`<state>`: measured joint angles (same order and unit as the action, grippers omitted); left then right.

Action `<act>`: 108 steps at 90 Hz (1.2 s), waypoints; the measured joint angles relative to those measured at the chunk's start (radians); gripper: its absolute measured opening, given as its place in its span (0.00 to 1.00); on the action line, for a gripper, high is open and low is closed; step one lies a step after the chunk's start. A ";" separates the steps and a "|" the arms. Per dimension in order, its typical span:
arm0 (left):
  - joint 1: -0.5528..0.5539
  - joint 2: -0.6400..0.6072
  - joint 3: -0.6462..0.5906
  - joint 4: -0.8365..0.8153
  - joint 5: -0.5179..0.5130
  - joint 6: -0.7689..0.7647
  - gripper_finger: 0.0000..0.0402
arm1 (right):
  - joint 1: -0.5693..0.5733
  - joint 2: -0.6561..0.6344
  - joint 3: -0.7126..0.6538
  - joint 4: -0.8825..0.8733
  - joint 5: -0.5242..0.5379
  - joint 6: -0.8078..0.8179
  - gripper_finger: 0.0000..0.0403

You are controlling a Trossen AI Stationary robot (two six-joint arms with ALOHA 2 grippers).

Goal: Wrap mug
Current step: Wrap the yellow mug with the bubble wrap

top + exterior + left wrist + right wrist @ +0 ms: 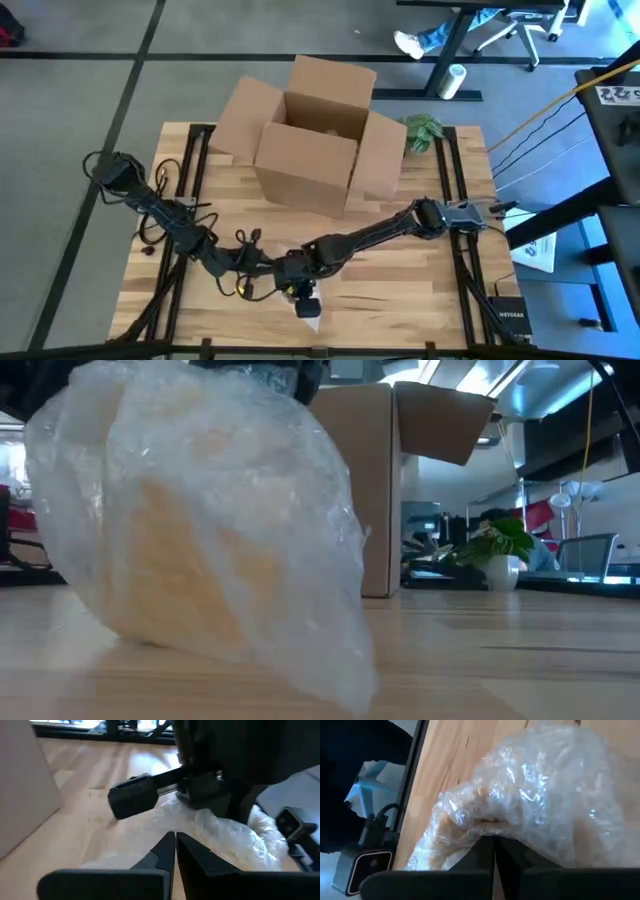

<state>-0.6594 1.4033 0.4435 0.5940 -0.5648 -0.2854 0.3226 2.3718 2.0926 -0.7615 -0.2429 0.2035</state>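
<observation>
High view: a pale plank desk (420, 290) of butcher-block wood, dark rails down both sides. An open cardboard box (315, 135), flaps splayed, stands at the far middle; a small leafy plant (421, 130) sits just beside its right flap. Both dark arms reach to the near edge and meet there. The left hand (272, 268) and right hand (305, 296) crowd over a small whitish bundle (310, 309). Grey floor all round, a rolled white item and chair legs beyond the desk.

Low view: the bundle (205, 510) fills the left half, a crinkled, translucent plastic wrap, lumpy and roughly teardrop-shaped, resting on the wood. A warm yellowish mass shows through it; the mug's outline cannot be made out. Box (365, 480) behind, plant (495, 545) in a white pot to the right, office room with a person seated far back.

Left wrist view: the left hand (175, 845) has fingers pressed together with nothing between them, just above wrap (230, 837); the other arm's dark body lies across it.

Right wrist view: the right hand (495, 847) is clenched, its tips pushed against glossy, wrinkled wrap (550, 790); whether it pinches the film cannot be told.
</observation>
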 joint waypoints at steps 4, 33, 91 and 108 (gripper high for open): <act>-0.001 0.000 0.000 -0.001 0.010 -0.005 0.00 | -0.001 0.000 0.000 -0.001 0.010 0.000 0.00; -0.016 0.001 0.000 0.042 0.059 -0.018 0.00 | -0.017 -0.003 0.002 -0.006 0.032 0.049 0.00; -0.017 0.082 0.002 0.039 0.064 -0.127 0.00 | -0.015 -0.133 0.006 -0.058 0.098 0.218 0.00; -0.022 0.085 0.002 0.095 0.064 -0.099 0.00 | -0.016 -0.105 0.005 -0.056 0.154 0.218 0.00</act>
<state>-0.6816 1.4883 0.4458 0.6888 -0.5003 -0.3843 0.3065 2.2664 2.0972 -0.8180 -0.0891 0.4214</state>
